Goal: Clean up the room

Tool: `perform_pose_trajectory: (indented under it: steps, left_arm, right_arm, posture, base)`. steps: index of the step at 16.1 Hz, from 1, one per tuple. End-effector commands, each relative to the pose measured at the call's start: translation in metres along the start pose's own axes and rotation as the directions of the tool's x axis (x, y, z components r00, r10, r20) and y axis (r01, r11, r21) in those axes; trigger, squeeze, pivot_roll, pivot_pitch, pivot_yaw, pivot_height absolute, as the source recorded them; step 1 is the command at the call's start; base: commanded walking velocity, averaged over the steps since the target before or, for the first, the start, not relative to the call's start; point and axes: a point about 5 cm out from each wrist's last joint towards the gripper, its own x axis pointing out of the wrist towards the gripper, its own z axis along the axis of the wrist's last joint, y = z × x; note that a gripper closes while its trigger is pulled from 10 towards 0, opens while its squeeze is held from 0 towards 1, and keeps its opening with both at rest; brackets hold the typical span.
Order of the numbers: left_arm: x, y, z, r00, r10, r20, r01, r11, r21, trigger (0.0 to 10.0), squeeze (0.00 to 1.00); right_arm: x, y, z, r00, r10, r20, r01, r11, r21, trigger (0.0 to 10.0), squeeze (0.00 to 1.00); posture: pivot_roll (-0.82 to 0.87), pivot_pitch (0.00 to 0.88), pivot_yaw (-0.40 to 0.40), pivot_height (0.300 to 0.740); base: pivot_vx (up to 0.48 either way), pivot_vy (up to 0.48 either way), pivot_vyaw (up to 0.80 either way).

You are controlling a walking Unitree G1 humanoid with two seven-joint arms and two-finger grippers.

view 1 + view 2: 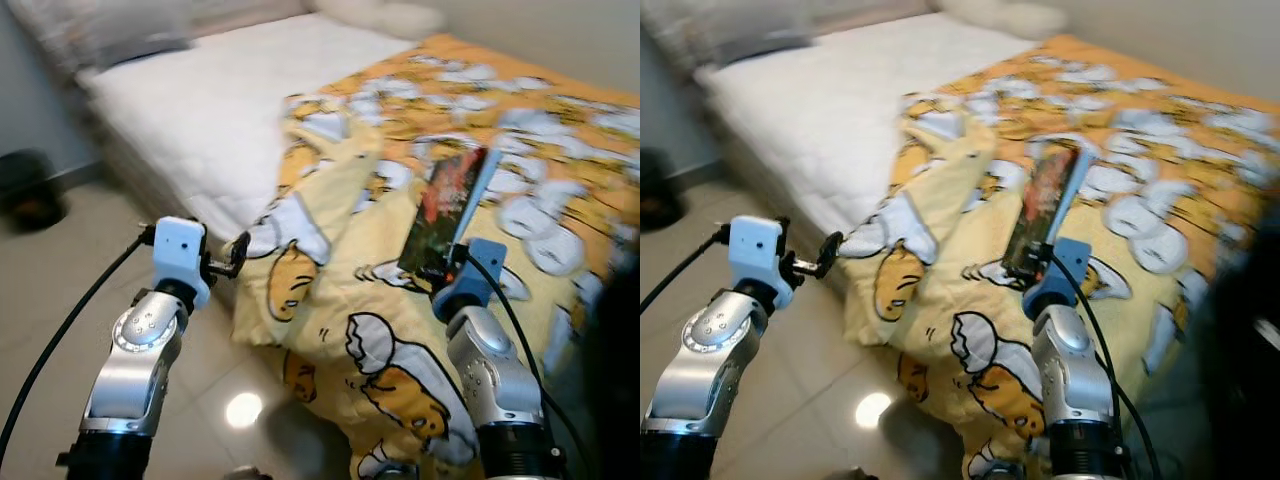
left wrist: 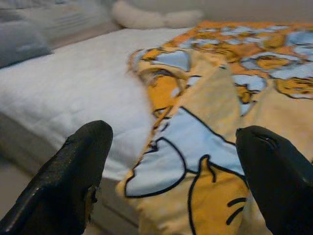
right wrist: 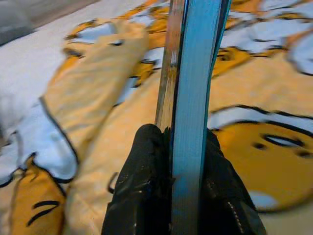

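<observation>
Right gripper [image 3: 171,161]: clamped on book [image 1: 447,213], blue spine, held upright over yellow cartoon duvet [image 1: 400,330]; cover blurred. Left gripper [image 2: 171,171]: wide apart, empty, near duvet's folded corner. White mattress [image 1: 220,100] beside duvet; far pillows blurred.

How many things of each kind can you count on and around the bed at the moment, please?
Yellow cartoon blankets: 1
Books, clamped in the right claw: 1
White mattresses: 1
Pillows, blurred, at the head of the bed: at least 1
Dark things on the floor: 1
Total: 5
</observation>
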Motion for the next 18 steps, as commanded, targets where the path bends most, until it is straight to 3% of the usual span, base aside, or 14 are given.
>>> perform_pose_trajectory:
  steps: [1, 8, 13, 18]
  left_arm:
    - [0.002, 0.000, 0.001, 1.000, 0.004, 0.002, -0.004, 1.000, 0.012, 10.0, 1.00]
    - [0.004, 0.006, -0.002, 1.000, 0.014, -0.009, -0.014, 1.000, 0.019, 10.0, 1.00]
    - [0.009, 0.015, 0.002, 1.000, 0.030, -0.007, -0.030, 1.000, 0.008, 10.0, 1.00]
    - [0.012, 0.013, 0.003, 1.000, 0.021, -0.002, -0.021, 1.000, 0.005, 10.0, 1.00]
  right_arm:
    - [0.004, 0.008, 0.015, 0.998, 0.022, 0.066, -0.022, 1.000, 0.000, 10.0, 0.00]
    - [0.008, 0.007, 0.019, 0.997, -0.005, 0.078, 0.006, 1.000, -0.013, 10.0, 0.00]
    - [0.014, 0.019, 0.019, 0.997, 0.006, 0.074, -0.006, 1.000, -0.011, 10.0, 0.00]
    - [0.015, 0.018, 0.018, 0.998, -0.008, 0.067, 0.008, 1.000, 0.007, 10.0, 0.00]
  posture:
    - [0.08, 0.000, -0.004, 0.740]
    - [0.09, 0.000, -0.013, 0.740]
    - [0.06, 0.000, 0.014, 0.740]
    - [0.08, 0.000, 0.007, 0.740]
  base:
    - [0.000, 0.364, -0.80]
    - [0.000, 0.364, -0.80]
    - [0.000, 0.365, -0.80]
    - [0.000, 0.367, -0.80]
